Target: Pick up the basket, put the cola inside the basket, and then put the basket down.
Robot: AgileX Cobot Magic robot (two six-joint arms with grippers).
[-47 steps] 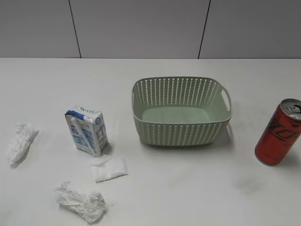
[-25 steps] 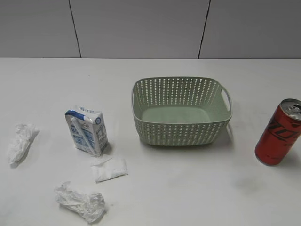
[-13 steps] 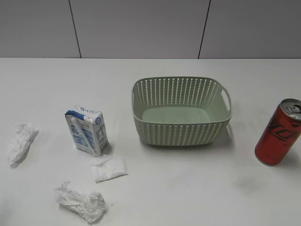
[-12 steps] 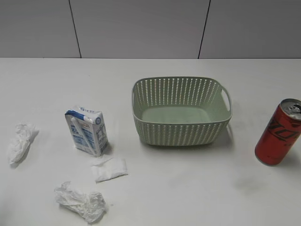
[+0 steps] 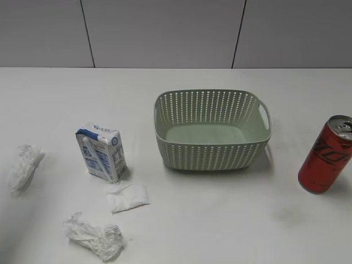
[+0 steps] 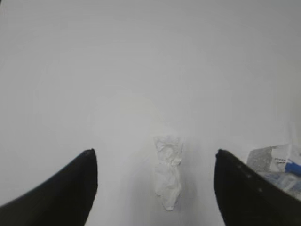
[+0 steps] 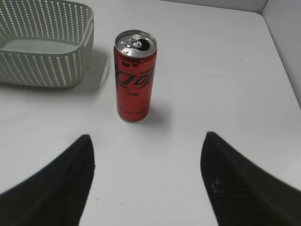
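The pale green basket (image 5: 212,131) stands empty at the table's middle; its corner also shows in the right wrist view (image 7: 44,44). The red cola can (image 5: 325,155) stands upright at the right edge and in the right wrist view (image 7: 135,76), right of the basket. My right gripper (image 7: 146,139) is open and empty, short of the can. My left gripper (image 6: 154,153) is open and empty above the table at the far left, over a crumpled tissue (image 6: 168,171). Neither gripper shows in the exterior view.
A white-and-blue milk carton (image 5: 102,152) stands left of the basket. Crumpled white tissues lie at the far left (image 5: 23,166), front left (image 5: 94,235) and beside the carton (image 5: 127,197). A grey wall runs behind the table.
The far-left tissue looks slightly darker, as if shaded. Nothing else in the exterior view has moved.
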